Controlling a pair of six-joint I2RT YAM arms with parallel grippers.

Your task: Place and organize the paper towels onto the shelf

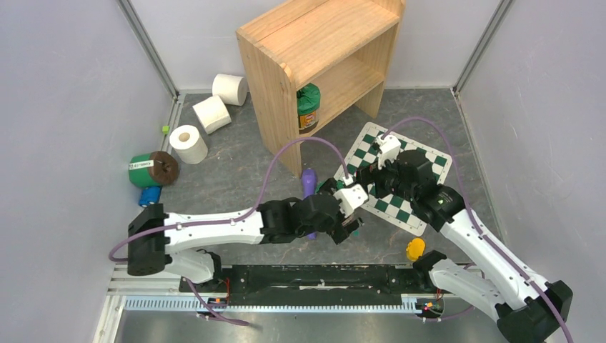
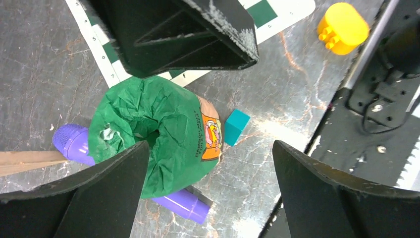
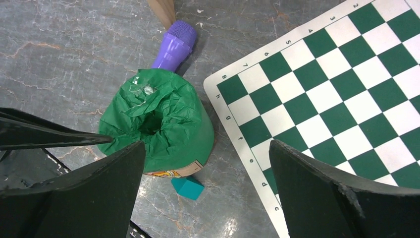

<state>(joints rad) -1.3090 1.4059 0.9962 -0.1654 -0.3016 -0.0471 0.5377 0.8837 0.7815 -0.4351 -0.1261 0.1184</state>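
Three white paper towels (image 1: 230, 88), (image 1: 211, 114), (image 1: 189, 143) lie on the floor at the back left, left of the wooden shelf (image 1: 321, 43). Both grippers are far from them, over the middle of the floor. My left gripper (image 1: 348, 230) (image 2: 209, 158) is open and empty above a green-wrapped roll (image 2: 158, 134). My right gripper (image 1: 364, 179) (image 3: 207, 148) is open and empty above the same green roll (image 3: 158, 124), its jaws close to the left gripper's. The arms hide this roll in the top view.
A green canister (image 1: 308, 107) stands on the shelf's lower tier; another (image 1: 151, 170) lies at the left wall. A purple microphone-shaped toy (image 1: 309, 182), teal cube (image 2: 236, 126), yellow block (image 1: 415, 249) and checkered board (image 1: 404, 179) surround the grippers.
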